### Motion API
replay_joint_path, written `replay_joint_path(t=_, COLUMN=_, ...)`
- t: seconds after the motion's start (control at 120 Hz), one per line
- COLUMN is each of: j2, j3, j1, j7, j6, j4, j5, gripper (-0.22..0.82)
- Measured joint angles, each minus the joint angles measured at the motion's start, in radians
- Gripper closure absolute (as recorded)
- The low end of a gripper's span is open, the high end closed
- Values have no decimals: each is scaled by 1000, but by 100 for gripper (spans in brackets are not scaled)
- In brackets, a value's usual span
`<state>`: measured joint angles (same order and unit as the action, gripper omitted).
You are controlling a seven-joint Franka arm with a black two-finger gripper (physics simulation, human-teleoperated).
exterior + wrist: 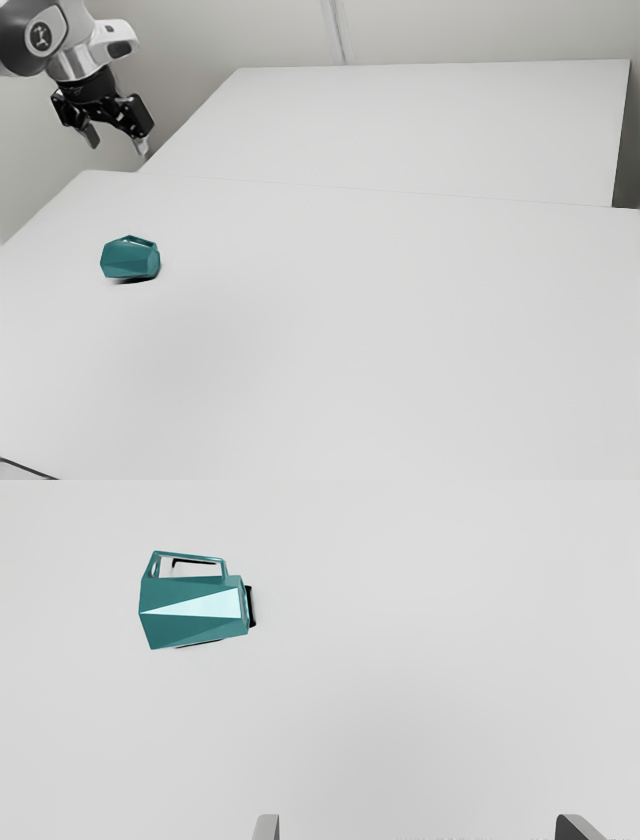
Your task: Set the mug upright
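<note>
One mug, teal and faceted with a single angular handle, lies on its side on the white table, near the exterior view's left, its inside hidden. Well apart from it and higher, the gripper has its two fingers spread wide, holding nothing.

No legible text (unreadable arm emblem)

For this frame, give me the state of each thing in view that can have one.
Mug: lying on its side on the table, not yet upright, not held.
Gripper: open, nothing between its fingers, raised clear of the mug.
</note>
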<state>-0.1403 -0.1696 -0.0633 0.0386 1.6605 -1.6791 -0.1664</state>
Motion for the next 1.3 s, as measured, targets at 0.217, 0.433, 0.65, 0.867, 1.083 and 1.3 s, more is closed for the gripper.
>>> replay_joint_path(t=0.217, j2=2, j3=-1, j1=9, j7=11, j6=2, j4=-23, j5=0, gripper=0)
replay_joint_path(t=0.433, j2=38, j3=-7, j1=138, j7=21, j6=4, j4=-39, j5=35, gripper=0)
replay_joint_path(t=0.65, j2=137, j3=-7, j1=371, j7=62, j6=1, j4=-37, j5=212, gripper=0)
replay_joint_path(t=0.867, j2=296, j3=-8, j1=519, j7=170, j6=10, j4=13, j5=412, gripper=0)
replay_joint_path(t=1.083, j2=465, j3=-11, j1=581, j7=307, j6=18, j4=94, j5=562, gripper=0)
replay_joint_path(t=1.3, j2=590, j3=-13, j1=621, j7=441, j6=42, j4=174, j5=652, gripper=0)
